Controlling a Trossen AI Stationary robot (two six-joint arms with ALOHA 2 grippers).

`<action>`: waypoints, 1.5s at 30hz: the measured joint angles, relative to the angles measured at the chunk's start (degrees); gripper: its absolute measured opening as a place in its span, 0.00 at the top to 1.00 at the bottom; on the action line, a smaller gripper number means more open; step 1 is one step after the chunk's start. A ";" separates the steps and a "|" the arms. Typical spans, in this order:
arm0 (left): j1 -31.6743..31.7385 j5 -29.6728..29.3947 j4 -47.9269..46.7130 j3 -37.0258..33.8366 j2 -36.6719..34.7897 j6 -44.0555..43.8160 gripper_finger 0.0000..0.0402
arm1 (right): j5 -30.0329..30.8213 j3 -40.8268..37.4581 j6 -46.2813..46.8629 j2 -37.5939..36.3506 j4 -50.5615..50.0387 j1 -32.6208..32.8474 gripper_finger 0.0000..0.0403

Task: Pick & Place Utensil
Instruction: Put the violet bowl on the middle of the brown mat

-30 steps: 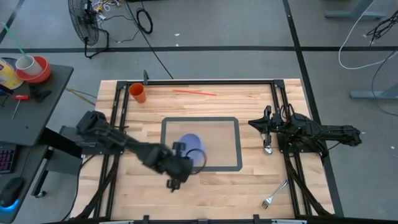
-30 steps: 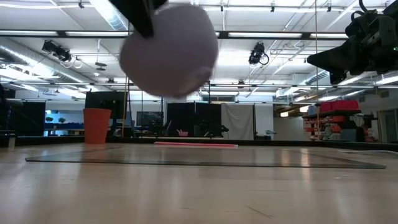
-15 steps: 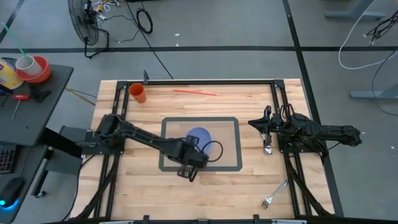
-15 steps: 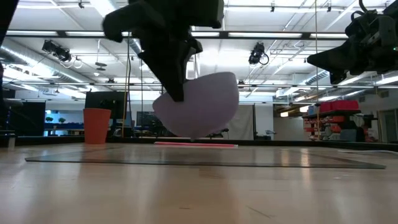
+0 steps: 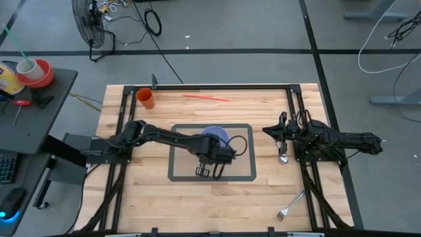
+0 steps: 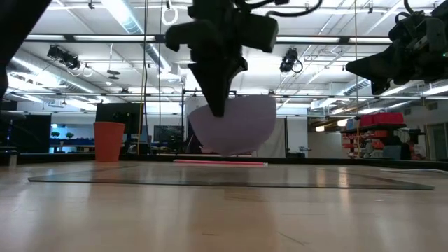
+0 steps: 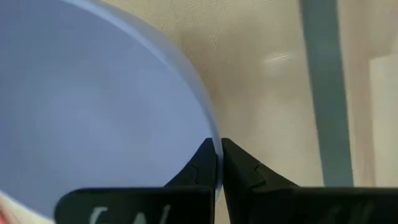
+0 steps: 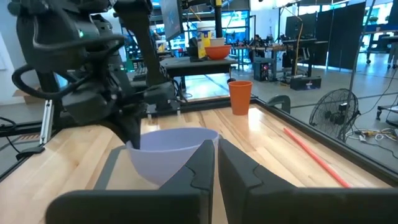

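Observation:
My left gripper [image 5: 212, 147] is shut on a pale lavender bowl [image 5: 214, 135] above the grey-framed mat [image 5: 245, 128] at the table's middle. The low view shows the bowl [image 6: 236, 127] open side up, a little above the mat. A silver fork [image 5: 289, 205] lies flat near the table's near right corner. A second silver utensil [image 5: 283, 158] lies by the right rail. My right gripper [image 5: 268, 130] waits shut over the table's right side, touching nothing. My left gripper pinches the bowl's rim [image 7: 210, 127] on its near side, one finger inside the bowl and one outside. The fingers [image 6: 218, 105] come from above, pointing down. The bowl hangs lifted clear of the mat, nearly upright.
An orange cup [image 5: 145, 99] stands at the far left corner, and a red straw [image 5: 206, 98] lies along the far edge. Black rails [image 5: 294, 105] run down both sides of the table. Bare wood shows near the mat's near edge.
My left gripper has carried the bowl from the mat's near left corner toward the right and far side, to over the mat's middle, and has come down. The bowl, tipped with its underside toward the near edge before, now sits nearly upright and lower.

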 joint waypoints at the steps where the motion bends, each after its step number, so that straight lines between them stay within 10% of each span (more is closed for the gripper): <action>1: 0.21 -0.05 -1.58 1.74 1.24 -0.33 0.98 | -0.01 0.00 0.00 0.00 0.00 0.00 0.93; 45: 0.13 3.32 -2.13 4.25 5.10 -5.35 0.94 | -0.01 0.00 0.00 0.00 -0.01 0.00 0.93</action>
